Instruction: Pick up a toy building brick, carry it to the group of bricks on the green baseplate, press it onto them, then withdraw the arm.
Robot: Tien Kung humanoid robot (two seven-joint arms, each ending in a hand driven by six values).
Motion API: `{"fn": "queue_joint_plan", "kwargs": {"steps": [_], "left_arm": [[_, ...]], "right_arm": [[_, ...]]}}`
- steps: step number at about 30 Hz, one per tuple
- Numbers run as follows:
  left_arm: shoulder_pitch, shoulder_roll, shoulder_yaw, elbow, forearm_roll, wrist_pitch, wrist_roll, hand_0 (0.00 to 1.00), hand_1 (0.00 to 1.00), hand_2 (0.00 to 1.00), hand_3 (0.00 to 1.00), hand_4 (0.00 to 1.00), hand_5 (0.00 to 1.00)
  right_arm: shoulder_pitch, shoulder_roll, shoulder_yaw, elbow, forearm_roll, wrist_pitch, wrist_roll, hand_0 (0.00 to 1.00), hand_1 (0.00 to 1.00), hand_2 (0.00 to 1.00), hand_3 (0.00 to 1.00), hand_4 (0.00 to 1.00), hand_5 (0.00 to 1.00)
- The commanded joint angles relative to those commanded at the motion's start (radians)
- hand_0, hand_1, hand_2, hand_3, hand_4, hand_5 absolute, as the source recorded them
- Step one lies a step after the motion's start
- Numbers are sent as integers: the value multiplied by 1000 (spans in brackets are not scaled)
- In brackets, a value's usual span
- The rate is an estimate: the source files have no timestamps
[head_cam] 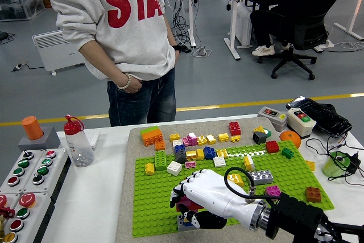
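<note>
Brick [183, 204], pinched by the curled right hand [199, 200] near the green baseplate [149, 209] front edge: press straight down, squarely.

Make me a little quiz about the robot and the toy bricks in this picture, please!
1. True or false: the right hand is curled over bricks at the near edge of the green baseplate.
2. What colour is the cap of the bottle? A) blue B) red C) yellow
3. Fill in: the person stands at the table's ___ side.

Key: 1 true; 2 B; 3 far.
</note>
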Motion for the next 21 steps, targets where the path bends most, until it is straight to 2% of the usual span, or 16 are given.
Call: {"fn": "queue_joint_plan", "kwargs": {"steps": [21], "left_arm": [[-5,2,6,0,-4,0,0,653,688,672,574,280,998]], "right_arm": [[0,-4,7,4,-3,4,-4,609,598,588,568,378,168]]}}
